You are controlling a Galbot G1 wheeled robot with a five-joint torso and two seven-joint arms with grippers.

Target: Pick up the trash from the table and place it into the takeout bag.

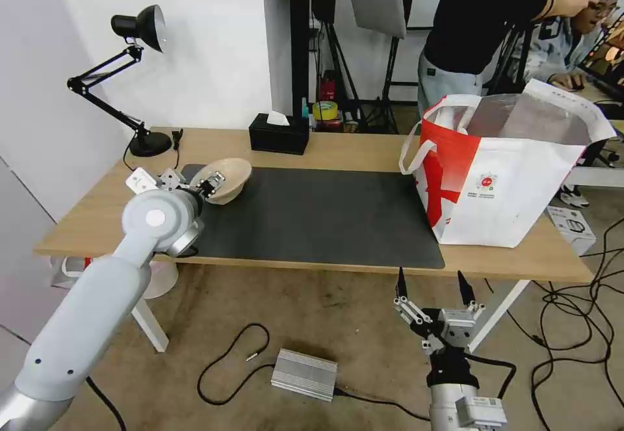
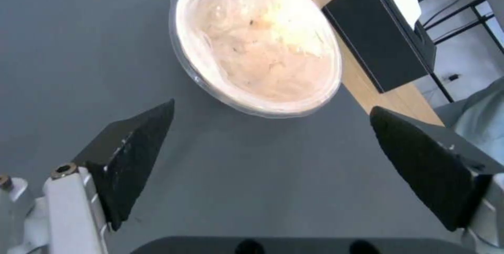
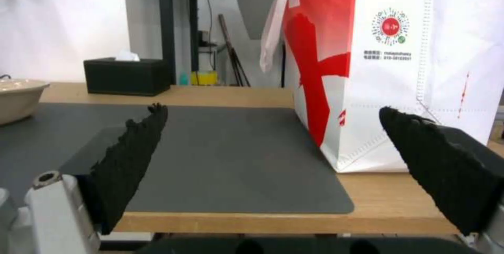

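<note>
One piece of trash, a shallow beige bowl, sits at the far left end of the dark grey mat on the light-wood table. My left gripper hovers right at the bowl's near-left side. In the left wrist view the left gripper is open, and the bowl lies just beyond its fingertips, not between them. The white and red takeout bag stands open at the table's right end. My right gripper is open and holds nothing, just in front of the table's front edge, facing the bag.
A black tissue box sits at the back edge, and a black desk lamp at the back left. On the floor lie a silver box and cables. People stand behind the table on the right.
</note>
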